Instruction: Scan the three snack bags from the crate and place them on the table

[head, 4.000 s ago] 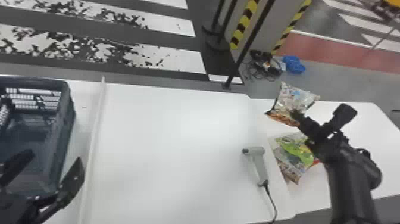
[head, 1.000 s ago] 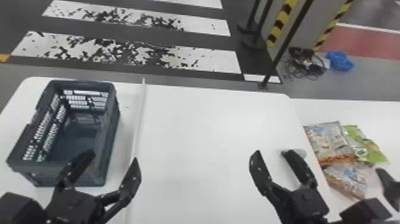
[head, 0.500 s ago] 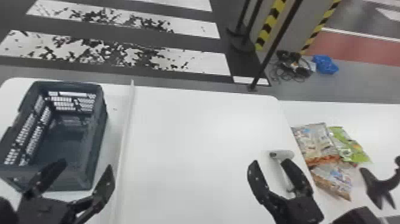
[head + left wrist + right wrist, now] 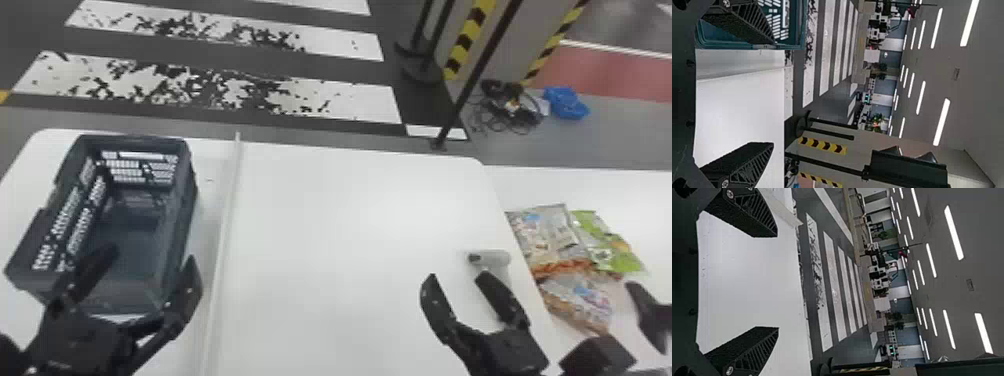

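In the head view my left gripper (image 4: 150, 259) stands open over the near end of the dark crate (image 4: 191, 200); the crate's visible floor is bare. My right gripper (image 4: 457, 280) is also open, above the white table beside the grey scanner (image 4: 492, 258), whose handle it partly covers. Three snack bags lie together on the right-hand table: a silver one (image 4: 547, 237), a green one (image 4: 607, 247) and an orange-silver one (image 4: 580, 300). In the left wrist view the left gripper (image 4: 772, 93) is empty, the crate (image 4: 803, 23) near one finger. The right gripper (image 4: 777, 282) holds nothing in its own wrist view.
A pale raised strip (image 4: 225, 225) crosses the white table (image 4: 350, 225) right of the crate. Another dark part (image 4: 650, 312) stands at the right edge, near the bags. A post (image 4: 470, 85) rises from the floor behind the tables.
Four seconds ago my right gripper was at a silver bag over the right table; it has let go and moved left. The head view has shifted left, showing the whole crate.
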Available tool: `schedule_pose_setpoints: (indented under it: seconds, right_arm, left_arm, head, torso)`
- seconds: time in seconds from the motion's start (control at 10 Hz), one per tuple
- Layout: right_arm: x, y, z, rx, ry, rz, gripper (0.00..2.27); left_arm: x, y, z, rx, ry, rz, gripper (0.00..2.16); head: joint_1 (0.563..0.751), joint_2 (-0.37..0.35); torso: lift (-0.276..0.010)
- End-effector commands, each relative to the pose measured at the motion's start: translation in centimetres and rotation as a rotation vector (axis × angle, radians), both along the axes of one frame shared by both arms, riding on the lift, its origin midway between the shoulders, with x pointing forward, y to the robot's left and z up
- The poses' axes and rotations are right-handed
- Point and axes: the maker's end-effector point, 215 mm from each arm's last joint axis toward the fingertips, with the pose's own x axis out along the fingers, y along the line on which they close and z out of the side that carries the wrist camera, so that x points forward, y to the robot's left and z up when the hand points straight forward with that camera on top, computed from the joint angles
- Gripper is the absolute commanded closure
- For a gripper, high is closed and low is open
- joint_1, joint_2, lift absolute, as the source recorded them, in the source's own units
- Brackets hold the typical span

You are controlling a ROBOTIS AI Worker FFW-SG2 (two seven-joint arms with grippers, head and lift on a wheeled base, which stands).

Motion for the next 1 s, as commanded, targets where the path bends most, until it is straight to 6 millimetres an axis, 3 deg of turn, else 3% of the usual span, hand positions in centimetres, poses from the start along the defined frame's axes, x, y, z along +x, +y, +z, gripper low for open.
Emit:
schedule_pose_setpoints:
  seconds: [0.0, 0.3, 0.8, 0.9]
  right_arm:
    - [0.1, 0.1, 0.4, -0.003, -0.007, 0.002, 0.09]
    - [0.5, 0.7, 1.9, -0.010, -0.054, 0.011, 0.09]
    - [0.3, 0.7, 2.5, -0.014, -0.070, 0.012, 0.09]
    - [0.2, 0.5, 3.6, -0.020, -0.106, 0.006, 0.09]
  left_arm:
    - [0.2, 0.1, 0.1, 0.002, -0.003, -0.001, 0.07]
    - [0.2, 0.0, 0.1, 0.003, -0.002, -0.009, 0.07]
    - [0.1, -0.3, 0.3, -0.008, -0.003, -0.014, 0.07]
    - [0.1, -0.2, 0.2, -0.007, -0.002, -0.012, 0.07]
  head:
    - [0.695, -0.188]
    - [0.695, -0.181]
    - [0.695, -0.179]
    - [0.695, -0.179]
  torso:
    - [-0.036]
    - [-0.036]
    - [-0.036]
    - [-0.036]
